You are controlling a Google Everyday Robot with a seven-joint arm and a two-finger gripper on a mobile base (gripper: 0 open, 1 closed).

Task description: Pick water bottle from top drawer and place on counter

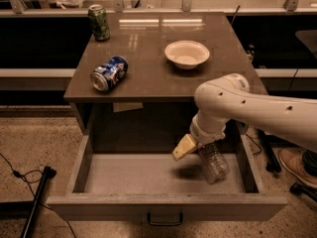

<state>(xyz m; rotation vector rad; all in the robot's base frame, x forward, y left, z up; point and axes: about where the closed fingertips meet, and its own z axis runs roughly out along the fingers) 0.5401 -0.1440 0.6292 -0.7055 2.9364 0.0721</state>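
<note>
The water bottle (pixel 214 163), clear crinkled plastic, lies in the right part of the open top drawer (pixel 129 175). My gripper (pixel 198 148) is open at the bottle's upper end. One tan finger (pixel 184 147) sticks out to the left of it, and the white arm reaches in from the right. The gripper casts a shadow on the drawer floor just left of the bottle. The cap is hidden by the gripper. The counter (pixel 148 68) lies behind and above the drawer.
On the counter lie a blue soda can (pixel 109 74) on its side at the front left, a green can (pixel 99 22) upright at the back left, and a white bowl (pixel 186 53) right of the middle. The drawer handle (pixel 165 219) is at the front.
</note>
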